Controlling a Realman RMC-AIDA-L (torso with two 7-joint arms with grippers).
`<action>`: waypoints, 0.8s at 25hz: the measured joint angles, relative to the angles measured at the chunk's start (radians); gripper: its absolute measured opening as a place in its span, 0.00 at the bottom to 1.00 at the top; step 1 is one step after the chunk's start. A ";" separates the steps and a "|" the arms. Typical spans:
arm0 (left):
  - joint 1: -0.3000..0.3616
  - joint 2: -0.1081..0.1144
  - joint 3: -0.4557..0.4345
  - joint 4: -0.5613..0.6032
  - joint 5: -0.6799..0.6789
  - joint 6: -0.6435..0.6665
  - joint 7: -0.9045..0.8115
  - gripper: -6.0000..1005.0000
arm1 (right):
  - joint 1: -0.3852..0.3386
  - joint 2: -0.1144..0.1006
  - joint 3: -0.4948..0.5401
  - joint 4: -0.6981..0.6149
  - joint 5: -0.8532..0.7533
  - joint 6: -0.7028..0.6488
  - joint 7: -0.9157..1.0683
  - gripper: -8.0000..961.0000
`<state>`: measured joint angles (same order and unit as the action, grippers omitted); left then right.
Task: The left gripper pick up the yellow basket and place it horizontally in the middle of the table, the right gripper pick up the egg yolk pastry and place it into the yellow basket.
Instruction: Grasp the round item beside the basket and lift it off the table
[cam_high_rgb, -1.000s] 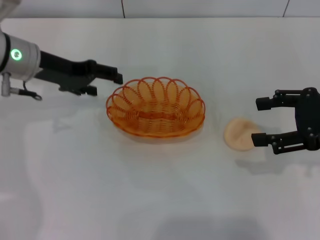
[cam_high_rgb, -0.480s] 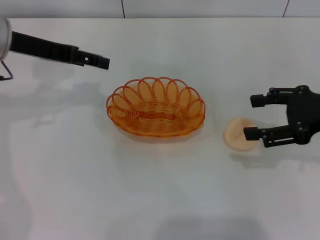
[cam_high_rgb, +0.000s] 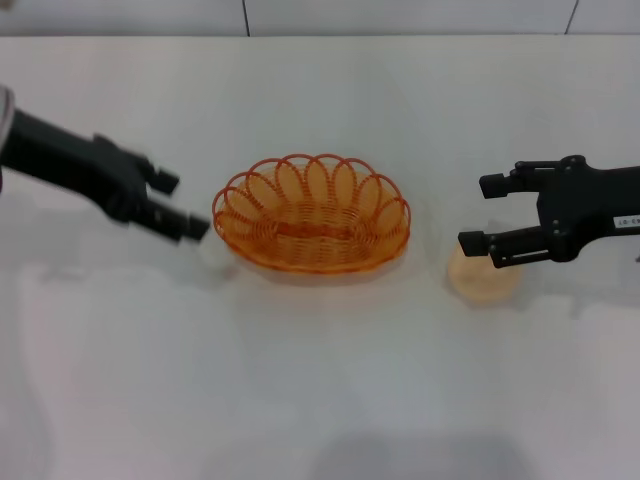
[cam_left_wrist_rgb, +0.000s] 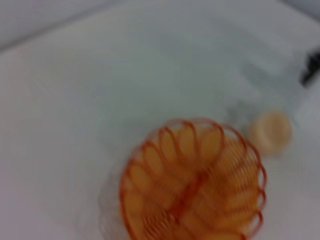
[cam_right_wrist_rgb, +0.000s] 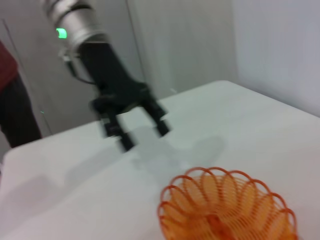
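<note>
- The oval orange-yellow wire basket (cam_high_rgb: 311, 228) with its looped, scalloped rim sits flat on the white table (cam_high_rgb: 320, 380), long side running left to right, about mid-table. Nothing lies inside it.
- The left gripper (cam_high_rgb: 172, 207), a black two-fingered claw on a black forearm, is just beside the basket's left end, low over the table and clear of the rim. Its fingers are spread apart and hold nothing.
- From the right wrist view this same claw (cam_right_wrist_rgb: 140, 125) hangs with its fingers parted behind the basket (cam_right_wrist_rgb: 227, 210), a green ring light (cam_right_wrist_rgb: 61, 33) showing on the silver-white arm above it.
- The small round pale beige egg yolk pastry (cam_high_rgb: 480, 275) lies on the table to the right of the basket, apart from it.
- The right gripper (cam_high_rgb: 478, 214), a black claw whose arm bears a small white label, is directly above the pastry. Its fingers are wide apart; the nearer one overlaps the pastry's top edge in the head view, and no grasp is visible.
- The left wrist view shows basket (cam_left_wrist_rgb: 192, 182) and pastry (cam_left_wrist_rgb: 270, 132) near each other, not touching.
</note>
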<state>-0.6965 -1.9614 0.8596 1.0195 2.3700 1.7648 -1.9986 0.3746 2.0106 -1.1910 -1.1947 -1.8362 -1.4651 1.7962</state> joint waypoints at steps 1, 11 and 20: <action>0.015 -0.005 0.043 0.025 0.000 0.005 0.005 0.89 | 0.002 0.000 -0.002 0.000 -0.005 0.006 0.002 0.88; 0.059 -0.025 0.091 0.083 0.000 -0.002 0.035 0.89 | 0.028 0.002 -0.037 0.042 -0.056 0.084 0.028 0.88; 0.065 -0.036 0.088 0.084 -0.012 -0.039 0.042 0.89 | 0.017 0.002 -0.031 0.097 -0.091 0.103 0.035 0.88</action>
<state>-0.6315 -1.9969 0.9472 1.1036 2.3583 1.7261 -1.9568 0.3914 2.0129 -1.2220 -1.0979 -1.9268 -1.3619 1.8309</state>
